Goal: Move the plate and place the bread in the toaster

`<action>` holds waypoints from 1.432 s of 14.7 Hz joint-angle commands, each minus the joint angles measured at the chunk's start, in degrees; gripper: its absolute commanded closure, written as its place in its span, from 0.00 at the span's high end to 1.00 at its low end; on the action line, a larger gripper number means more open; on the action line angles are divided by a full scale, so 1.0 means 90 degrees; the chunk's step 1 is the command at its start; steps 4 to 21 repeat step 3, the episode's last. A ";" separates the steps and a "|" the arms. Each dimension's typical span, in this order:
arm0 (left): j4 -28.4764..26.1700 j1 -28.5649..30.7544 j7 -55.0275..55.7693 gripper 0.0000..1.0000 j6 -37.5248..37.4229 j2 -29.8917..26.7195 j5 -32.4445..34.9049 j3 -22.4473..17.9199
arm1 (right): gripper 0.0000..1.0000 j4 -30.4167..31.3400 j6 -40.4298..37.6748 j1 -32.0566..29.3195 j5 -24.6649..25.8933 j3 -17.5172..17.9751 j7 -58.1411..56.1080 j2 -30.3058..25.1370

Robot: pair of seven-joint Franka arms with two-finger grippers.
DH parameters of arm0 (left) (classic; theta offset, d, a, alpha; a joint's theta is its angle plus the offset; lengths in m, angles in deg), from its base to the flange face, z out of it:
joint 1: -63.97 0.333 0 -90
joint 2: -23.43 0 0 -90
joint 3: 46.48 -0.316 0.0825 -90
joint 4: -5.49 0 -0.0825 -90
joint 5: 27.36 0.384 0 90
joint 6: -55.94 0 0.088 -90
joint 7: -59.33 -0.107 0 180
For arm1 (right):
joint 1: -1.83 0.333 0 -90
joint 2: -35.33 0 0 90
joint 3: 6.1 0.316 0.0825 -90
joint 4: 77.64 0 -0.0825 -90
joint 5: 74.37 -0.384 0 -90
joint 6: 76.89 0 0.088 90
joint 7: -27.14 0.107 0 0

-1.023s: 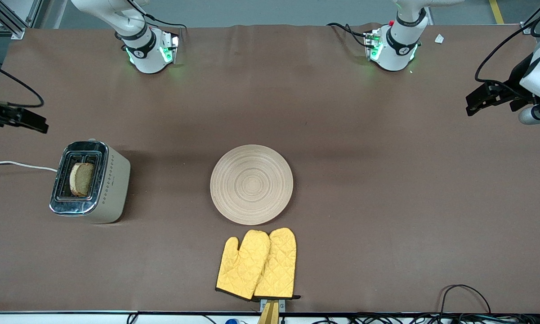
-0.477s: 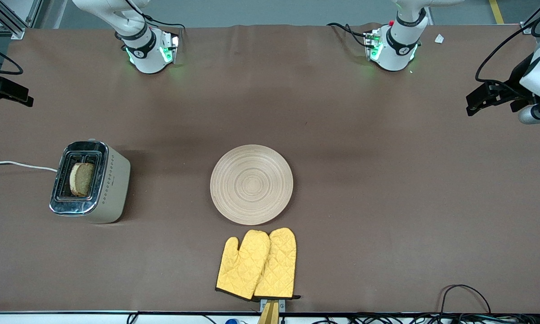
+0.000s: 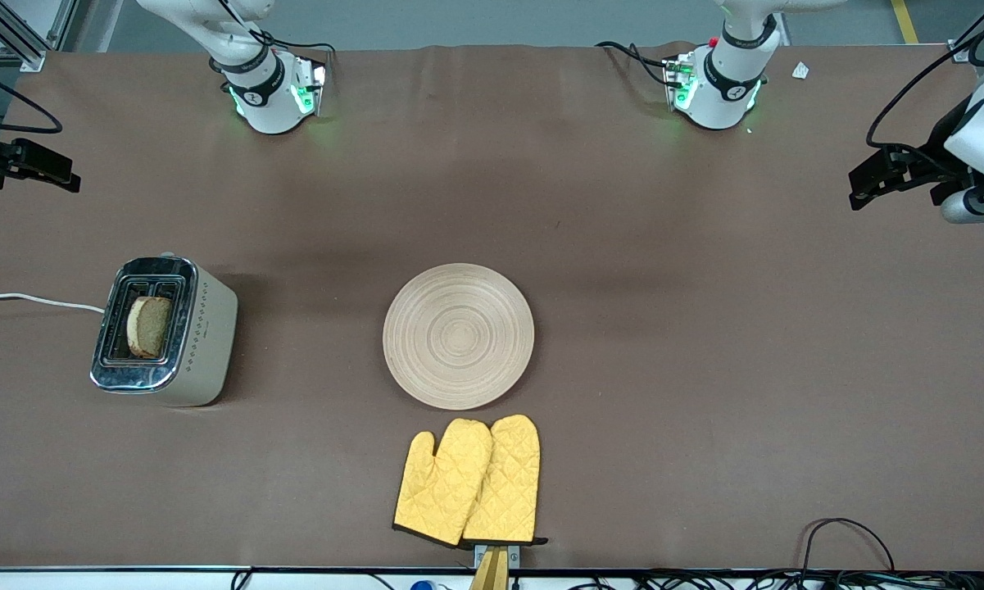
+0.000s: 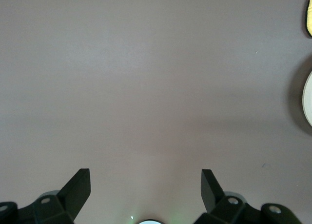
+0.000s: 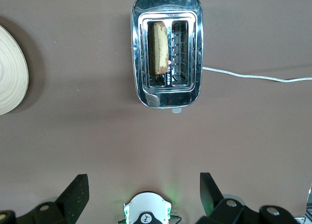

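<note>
The round wooden plate (image 3: 458, 335) lies at the middle of the table. The toaster (image 3: 206, 344) stands toward the right arm's end. The brown bread (image 3: 149, 326) stands in one toaster slot; the other slot is empty. My right gripper (image 3: 37, 162) hangs open and empty over the table edge at that end. In the right wrist view the right gripper (image 5: 141, 190) looks down on the toaster (image 5: 166, 94), the bread (image 5: 159, 46) and the plate's rim (image 5: 10, 72). My left gripper (image 3: 881, 174) is open and empty over the left arm's end of the table. It shows over bare cloth in the left wrist view (image 4: 145, 185).
A pair of yellow oven mitts (image 3: 469, 482) lies just nearer the front camera than the plate. The toaster's white cord (image 3: 33, 300) runs off the table's end. Cables (image 3: 844, 533) lie at the front edge. Both arm bases (image 3: 270, 98) stand along the back.
My right gripper has drawn away from the toaster toward the back of the table and is higher up. My left gripper has shifted only slightly. Bread, plate and mitts have not moved.
</note>
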 commanded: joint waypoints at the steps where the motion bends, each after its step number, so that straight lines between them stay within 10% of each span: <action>1: 0.0130 -0.0026 -0.0126 1.00 -0.0045 0.0059 -0.0163 0.0017 | 1.00 0.0317 0.0154 -0.0129 -0.0156 0.0102 -0.0033 -0.0284; 21: 0.0130 -0.0055 -0.0136 1.00 -0.0046 0.0049 -0.0163 0.0027 | 1.00 0.0375 0.0251 0.0143 -0.0205 -0.0170 0.0035 -0.0391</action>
